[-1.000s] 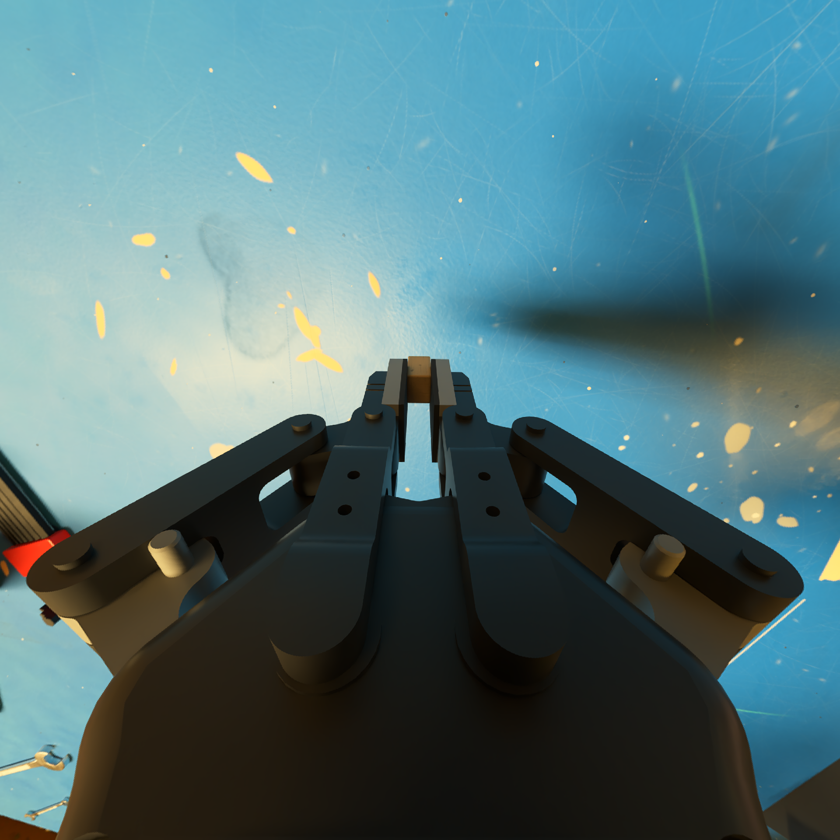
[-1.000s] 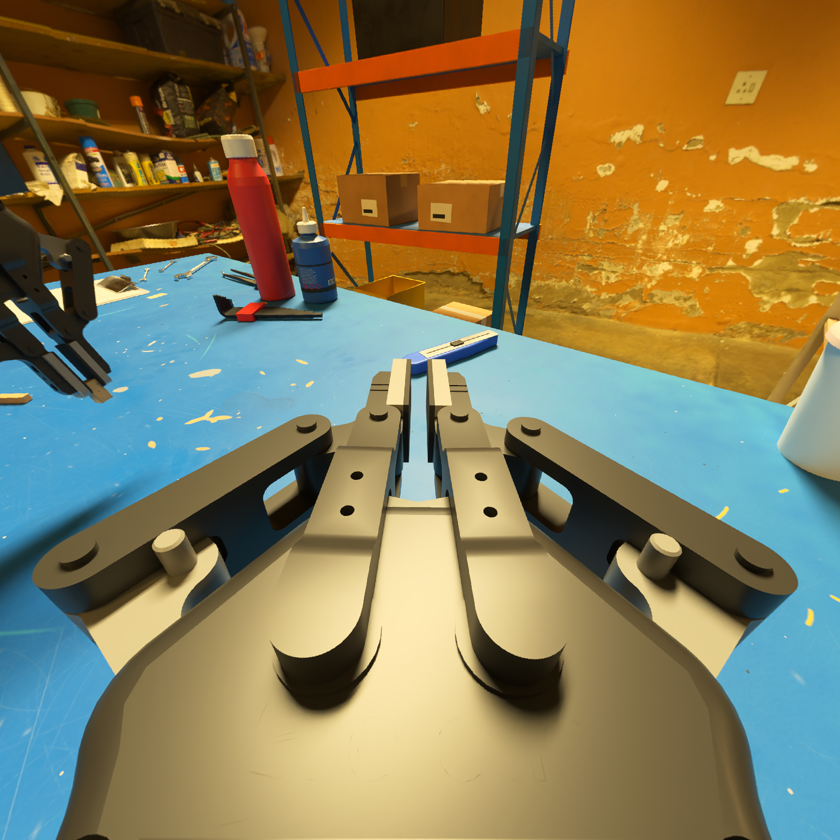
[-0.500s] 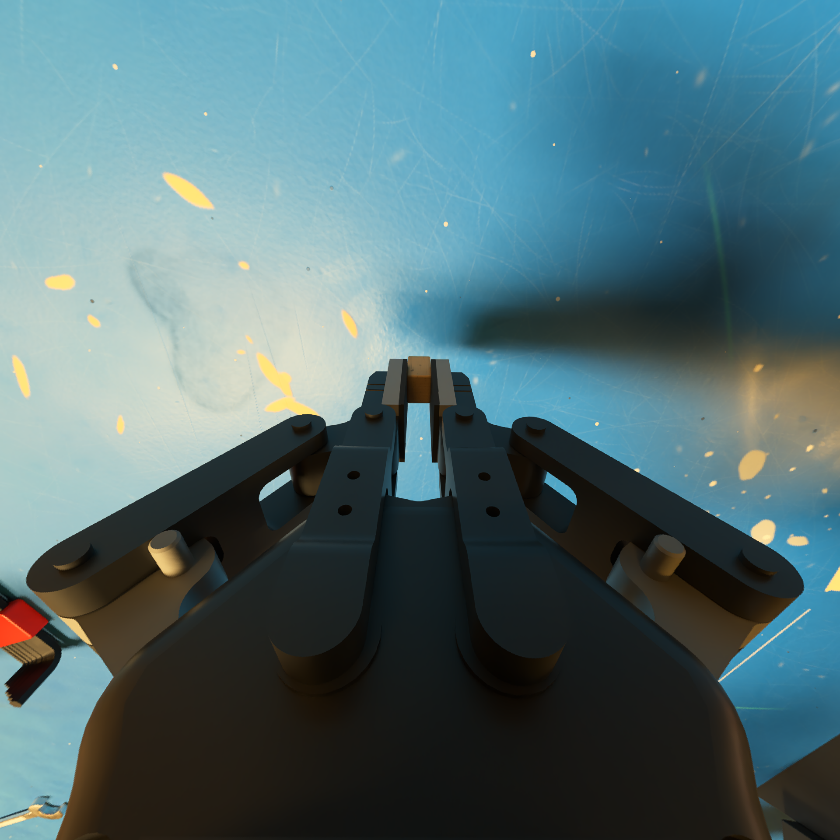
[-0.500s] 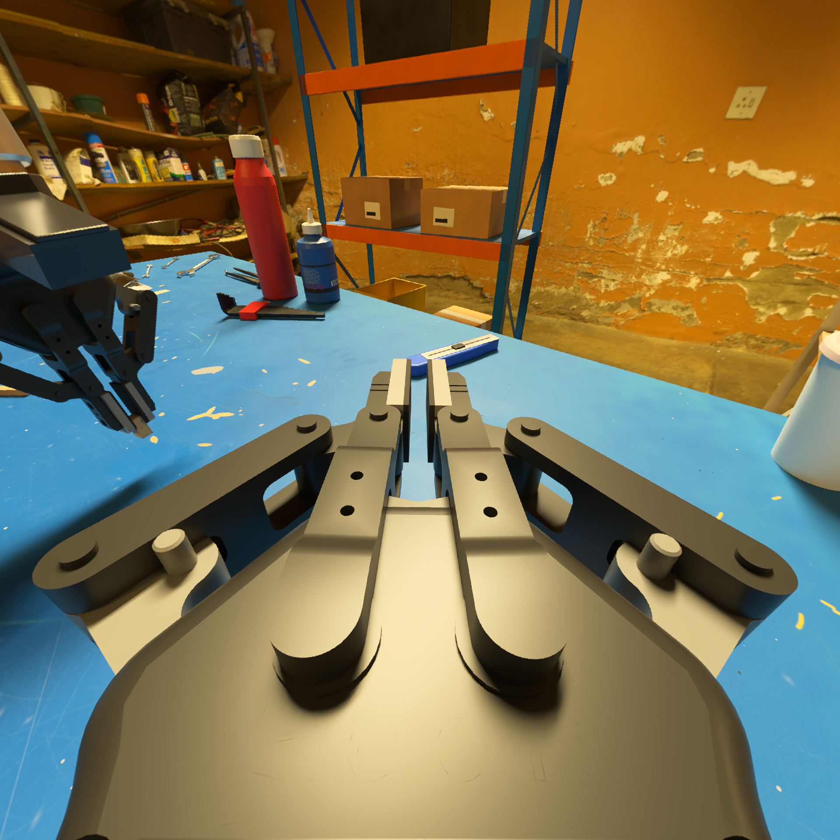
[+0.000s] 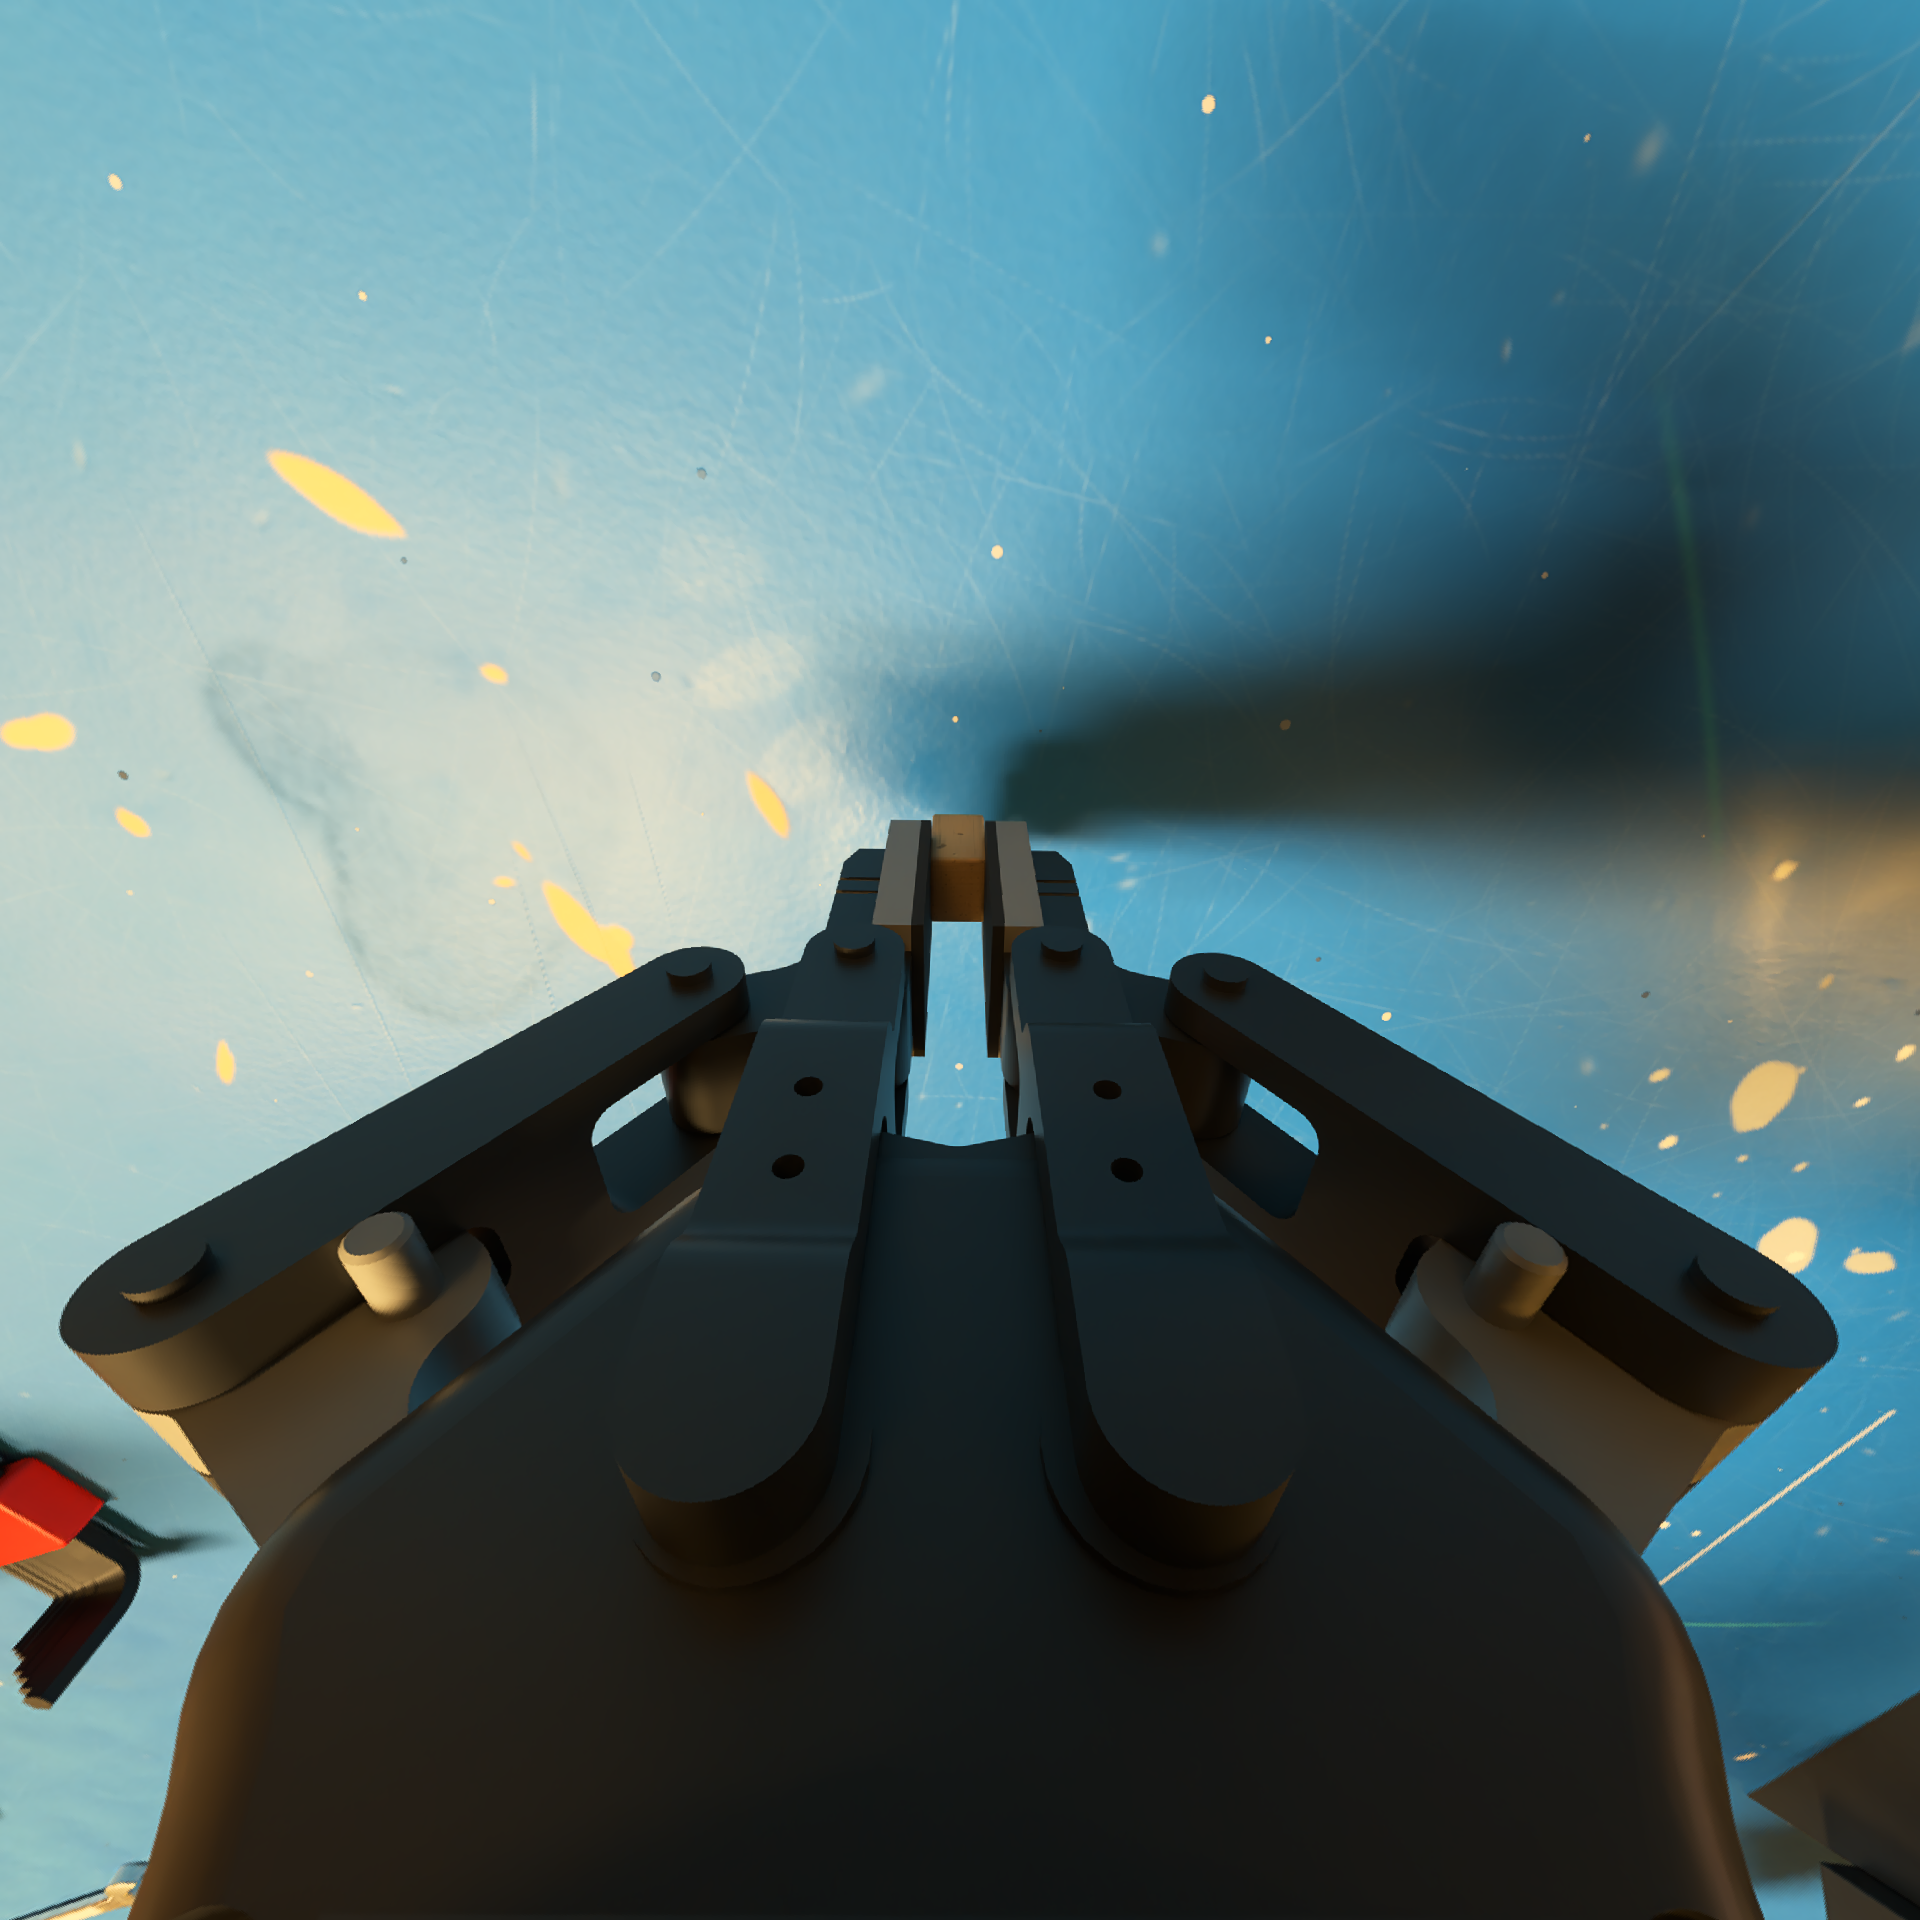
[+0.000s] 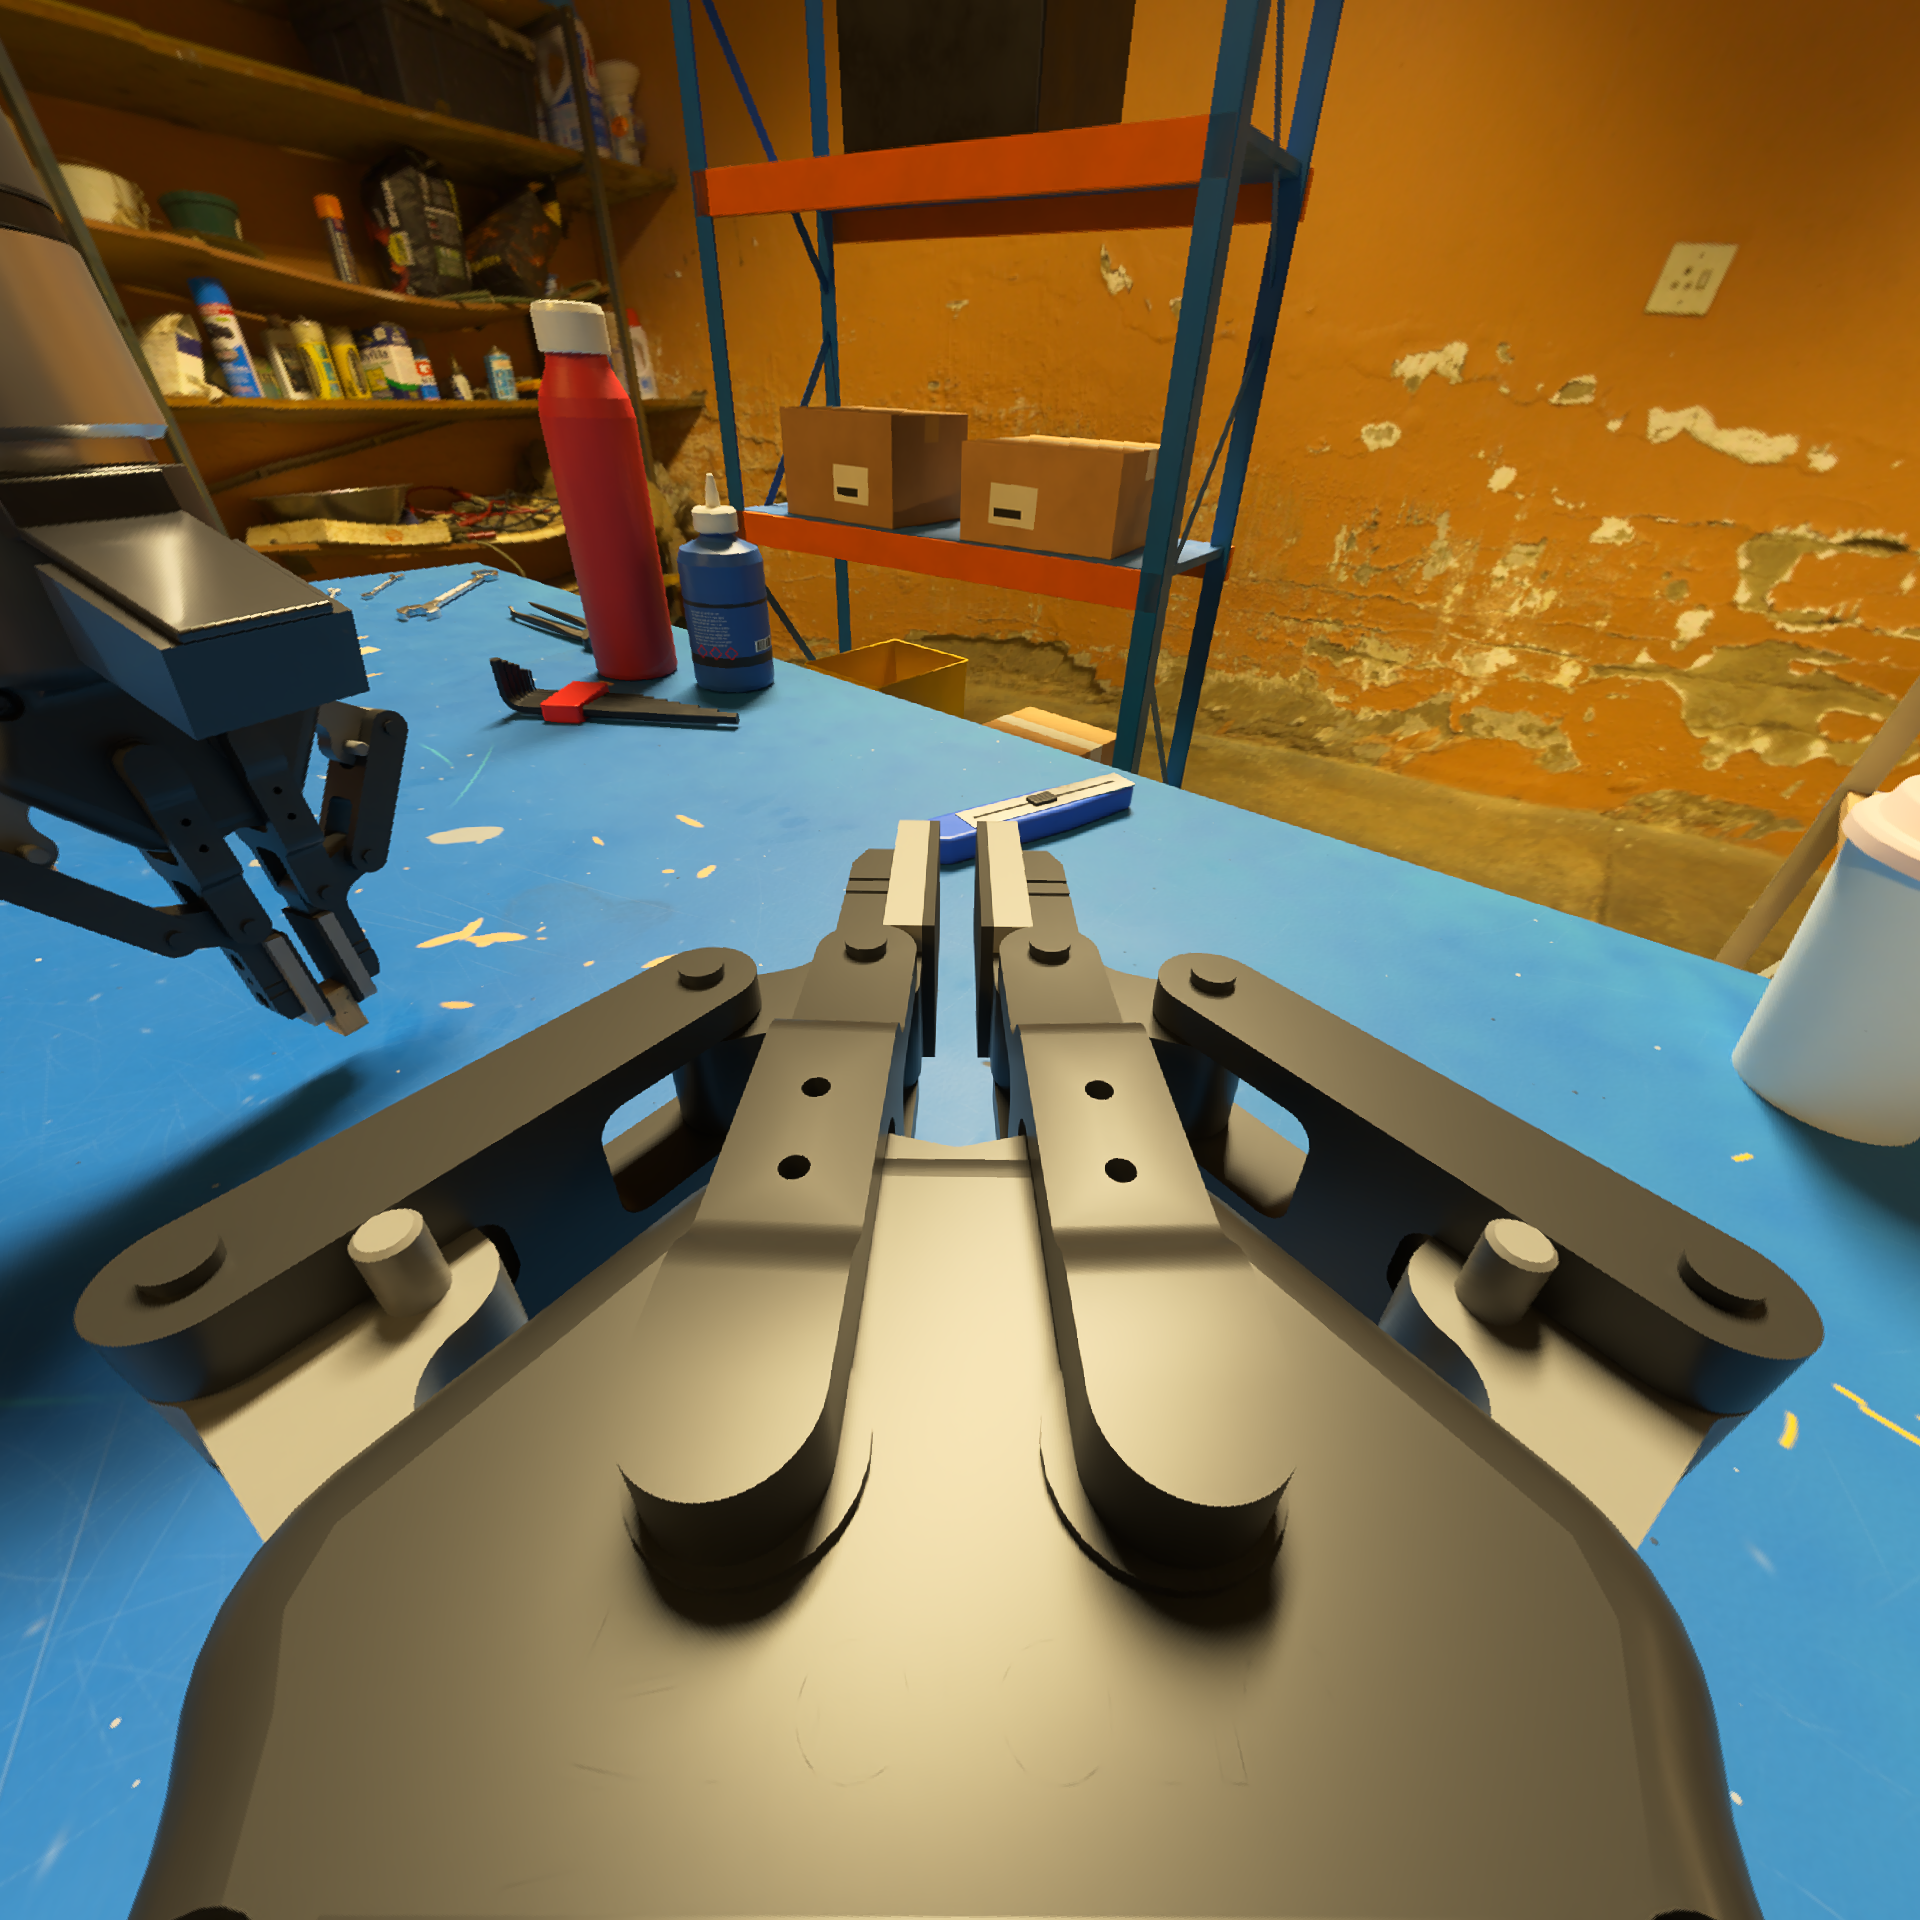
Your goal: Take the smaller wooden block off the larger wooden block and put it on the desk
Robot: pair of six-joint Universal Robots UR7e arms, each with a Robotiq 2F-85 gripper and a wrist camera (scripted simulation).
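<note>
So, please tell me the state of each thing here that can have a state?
left hand: shut on the smaller wooden block, above the blue desk
right hand: slightly open, nothing between fingers
red bottle: upright, capped
blue bottle: upright, capped
cardboard boxes: closed, on shelf

— What colour is the desk (image 6: 1299, 997)?
— Bright blue, flecked with pale yellow chips and fine light scratches.
— And the small block (image 5: 957, 868) in the dark grey left gripper (image 5: 957, 883)?
— Tan wood.
— The bottles far left?
— A red bottle (image 6: 601, 499) with a white cap, and just right of it a dark blue glue bottle (image 6: 724, 603) with a white nozzle.
— Behind them?
— A blue-and-orange rack (image 6: 987, 187) holding brown boxes (image 6: 971, 478), against an orange wall (image 6: 1507, 416) with peeling pale patches.
</note>
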